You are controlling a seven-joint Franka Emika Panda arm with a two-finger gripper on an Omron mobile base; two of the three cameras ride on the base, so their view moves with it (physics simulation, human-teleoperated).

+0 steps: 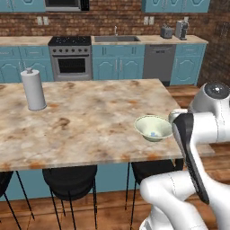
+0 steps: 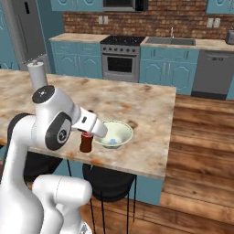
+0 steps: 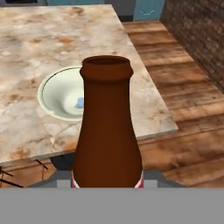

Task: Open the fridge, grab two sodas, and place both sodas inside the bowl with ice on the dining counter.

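From the left base view, the dining counter [image 1: 81, 121] spreads wide, a beige slab with brown marbling on a teal base, with black stools [image 1: 69, 179] tucked under its near edge. A white paper towel roll [image 1: 33, 90] stands upright toward its left side. The bowl [image 1: 153, 128] sits near the counter's near right corner, pale greenish-white with a light-blue bit inside. The robot's white arm rises just right of the bowl and hides the hand. Behind the counter stand teal cabinets, a stove [image 1: 70, 57], a sink and a dishwasher [image 1: 158, 62].

In the right base view, the grey fridge [image 2: 25, 32] stands at the far left, its door shut. The arm reaches over the counter's near edge, and below its wrist a dark reddish-brown soda bottle [image 2: 86, 141] stands upright just left of the bowl, near the counter's edge. Whether it rests on the stone or hangs above it I cannot tell.

The hand view looks along the gripper [image 3: 107, 181], which is closed on the brown bottle at its lower body; the bottle's open neck rises up the middle. Past it lie the bowl and the counter's corner, with wooden floor [image 3: 183, 87] beyond.
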